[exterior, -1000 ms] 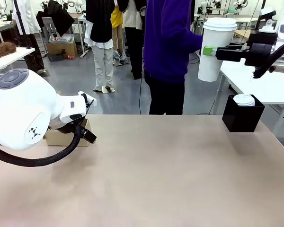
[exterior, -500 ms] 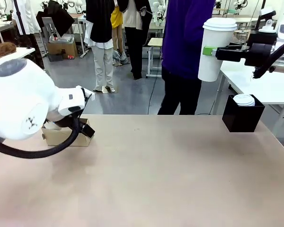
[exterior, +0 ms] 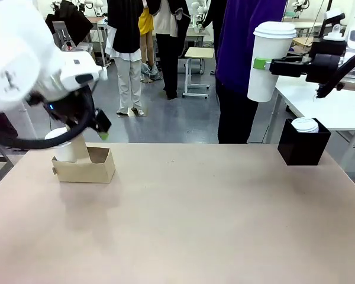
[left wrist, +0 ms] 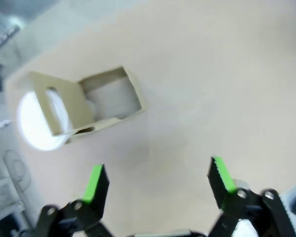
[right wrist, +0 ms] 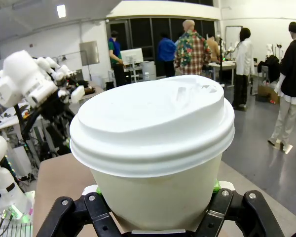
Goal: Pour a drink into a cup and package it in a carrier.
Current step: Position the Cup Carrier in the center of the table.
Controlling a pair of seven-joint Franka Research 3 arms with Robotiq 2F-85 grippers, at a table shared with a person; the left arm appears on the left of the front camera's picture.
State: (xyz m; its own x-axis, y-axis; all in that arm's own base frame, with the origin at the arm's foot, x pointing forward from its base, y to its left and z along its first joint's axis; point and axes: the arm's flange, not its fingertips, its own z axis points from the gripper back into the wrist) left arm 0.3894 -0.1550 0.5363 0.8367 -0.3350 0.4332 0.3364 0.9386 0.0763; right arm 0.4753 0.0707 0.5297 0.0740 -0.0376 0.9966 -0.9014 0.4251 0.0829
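**Cup high right, carrier low left**

The cup (exterior: 268,62), lidded and upright, is clamped in the right gripper (exterior: 263,64), high by the far right side of the table (exterior: 195,225). The carrier (exterior: 86,167) lies well apart to the robot's left, with one slot free and a second cup (exterior: 64,147) in the other. The left gripper (left wrist: 158,177) hangs wide and empty just above it.
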